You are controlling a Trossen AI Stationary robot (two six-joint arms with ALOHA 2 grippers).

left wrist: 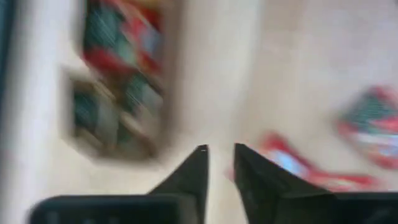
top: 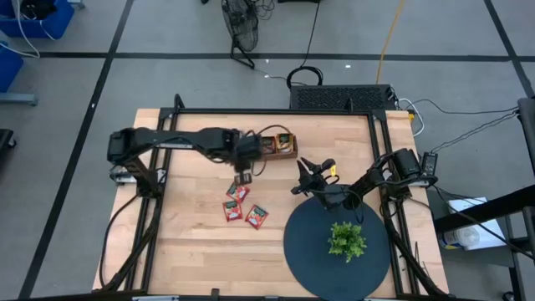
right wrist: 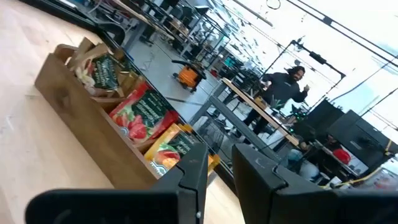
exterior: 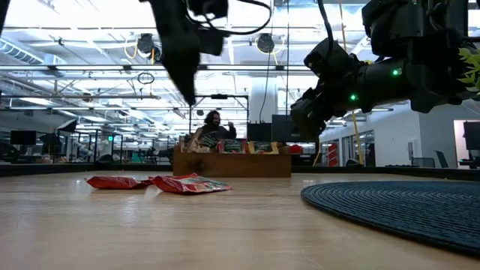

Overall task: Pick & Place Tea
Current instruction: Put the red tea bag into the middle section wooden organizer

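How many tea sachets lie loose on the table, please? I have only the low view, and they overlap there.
Observer: Three red sachets lie in a close cluster in front of the wooden tray and to the left of the round dark mat.
Operator: Thank you. Which arm is the one hanging above them?
Observer: The left arm. Its tool hangs over the sachet nearest the tray.
Operator: And where is the other tool, please?
Observer: The right tool is over the mat's edge on the tray side, away from the sachets, with a small green plant standing on the mat in front of it.
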